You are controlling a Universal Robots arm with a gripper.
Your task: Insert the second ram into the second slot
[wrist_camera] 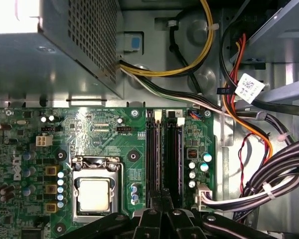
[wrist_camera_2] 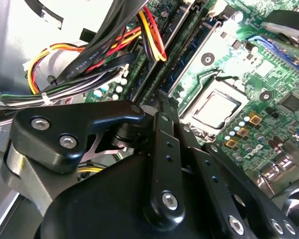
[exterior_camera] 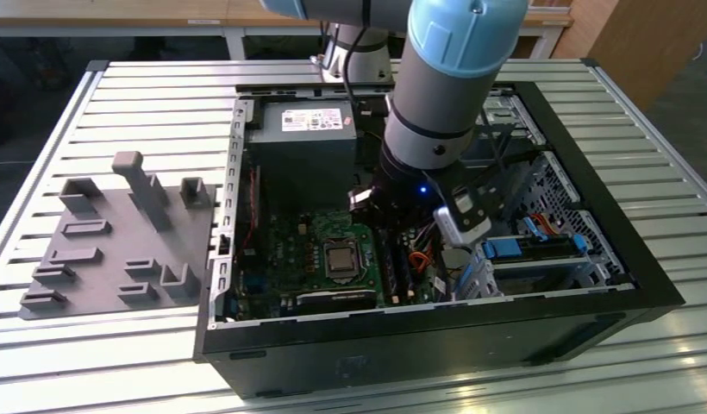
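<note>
Claw: low over the slots on the motherboard; fingers together; holding nothing
Case: open on the surface

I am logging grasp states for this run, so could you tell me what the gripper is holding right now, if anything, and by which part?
It is holding nothing. The gripper sits low over the memory slots on the motherboard, with nothing between its tips.

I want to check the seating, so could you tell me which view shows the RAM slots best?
The first wrist view: the RAM slots run nearly full length, unobstructed. In the second wrist view they are foreshortened behind the hand; in the exterior view the arm partly hides them.
</note>
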